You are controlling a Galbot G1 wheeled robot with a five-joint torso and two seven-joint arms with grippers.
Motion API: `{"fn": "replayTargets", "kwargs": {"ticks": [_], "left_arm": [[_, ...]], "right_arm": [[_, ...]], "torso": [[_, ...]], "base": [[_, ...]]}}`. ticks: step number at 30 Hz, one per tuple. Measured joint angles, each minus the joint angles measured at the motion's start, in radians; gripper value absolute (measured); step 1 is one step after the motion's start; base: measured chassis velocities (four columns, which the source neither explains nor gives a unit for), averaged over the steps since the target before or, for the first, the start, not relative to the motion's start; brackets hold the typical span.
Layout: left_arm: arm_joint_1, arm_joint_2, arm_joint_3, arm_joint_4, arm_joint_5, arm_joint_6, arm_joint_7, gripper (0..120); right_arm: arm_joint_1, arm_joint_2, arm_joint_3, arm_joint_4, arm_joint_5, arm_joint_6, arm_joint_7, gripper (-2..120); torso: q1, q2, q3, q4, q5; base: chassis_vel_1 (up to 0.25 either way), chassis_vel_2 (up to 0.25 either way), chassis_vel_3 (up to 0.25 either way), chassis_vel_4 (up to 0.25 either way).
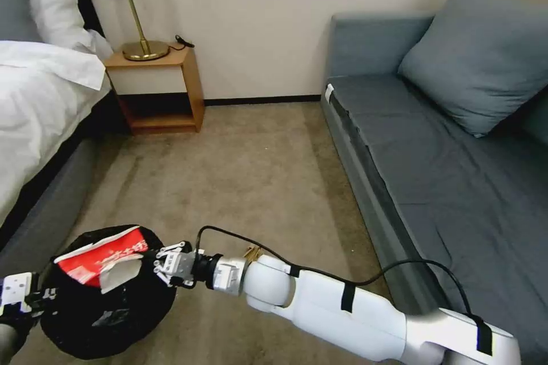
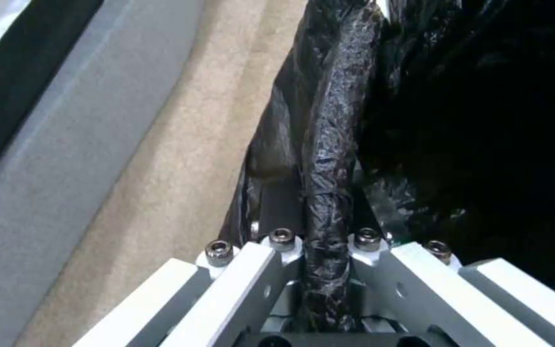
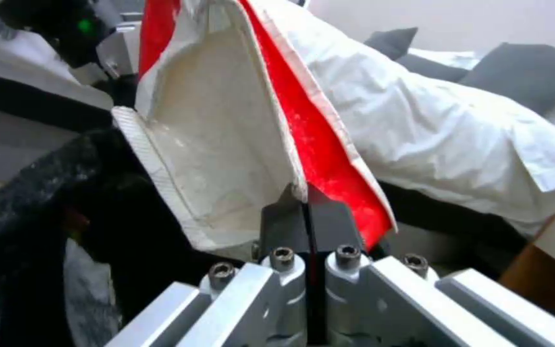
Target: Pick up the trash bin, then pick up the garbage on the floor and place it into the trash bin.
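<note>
wrapper [image 1: 105,262] over trash bin [image 1: 108,311], bed [image 1: 40,108] left, sofa [image 1: 434,142] right

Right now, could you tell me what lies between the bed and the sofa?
In the head view, bare carpet runs between the bed and the sofa, with the nightstand against the wall beside the bed.

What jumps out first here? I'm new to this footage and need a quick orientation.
The red-and-white wrapper lies over the mouth of the trash bin, pinched at one edge by the right gripper. The left gripper clamps the bin's black bag rim, low beside the bed.
</note>
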Motion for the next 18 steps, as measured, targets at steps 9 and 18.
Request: {"fn": "replayTargets", "kwargs": {"ticks": [9, 18], "left_arm": [[0.002, 0.004, -0.010, -0.001, -0.005, 0.000, 0.003, 2], [-0.003, 0.006, -0.008, -0.001, -0.007, 0.000, 0.003, 2]], "right_arm": [[-0.011, 0.016, 0.011, -0.046, -0.017, 0.003, 0.000, 13], [-0.036, -0.002, 0.028, -0.026, -0.033, 0.003, -0.003, 44]], "torso": [[0.000, 0.000, 0.000, -0.0001, 0.0001], [0.000, 0.000, 0.000, -0.0001, 0.0002]], "base": [[0.000, 0.000, 0.000, 0.000], [0.000, 0.000, 0.000, 0.000]]}}
